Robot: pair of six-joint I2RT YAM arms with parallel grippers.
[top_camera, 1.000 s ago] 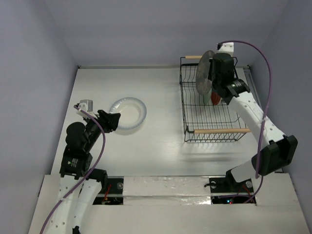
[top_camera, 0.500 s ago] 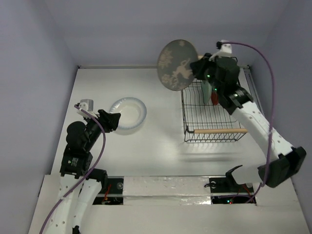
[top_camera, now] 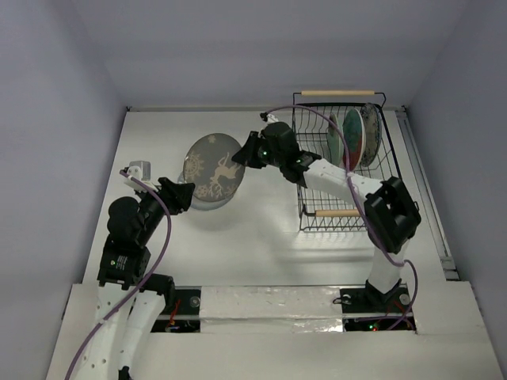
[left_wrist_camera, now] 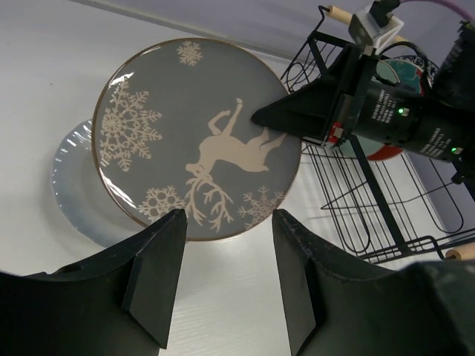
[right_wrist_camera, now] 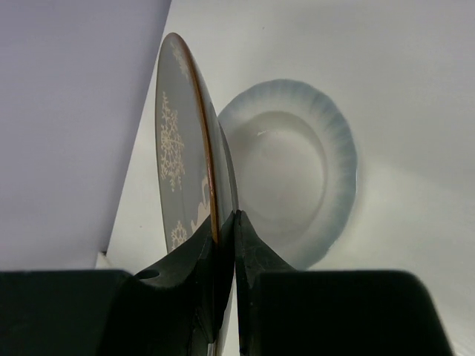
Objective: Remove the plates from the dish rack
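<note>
**Grey plate out of the rack, over the white one**
Your right arm has swung the grey plate (top_camera: 212, 171) out of the dish rack (top_camera: 348, 212) and across to the left half of the desk (top_camera: 261, 253). The right end effector (top_camera: 242, 156) is clamped narrowly on the plate's rim. It holds the plate tilted on edge above the white plate (right_wrist_camera: 326, 156), which lies flat on the desk, left of the middle. In the left wrist view you can see a pale reindeer and snowflakes on the grey face. Your left end effector (top_camera: 186, 194) hovers just to the left of both plates, its jaws parted with nothing between them. The dish rack stands at the desk's far right corner. A pale green plate (top_camera: 339, 136) and a teal-and-red plate (top_camera: 358, 134) stand upright side by side at its far end.
</note>
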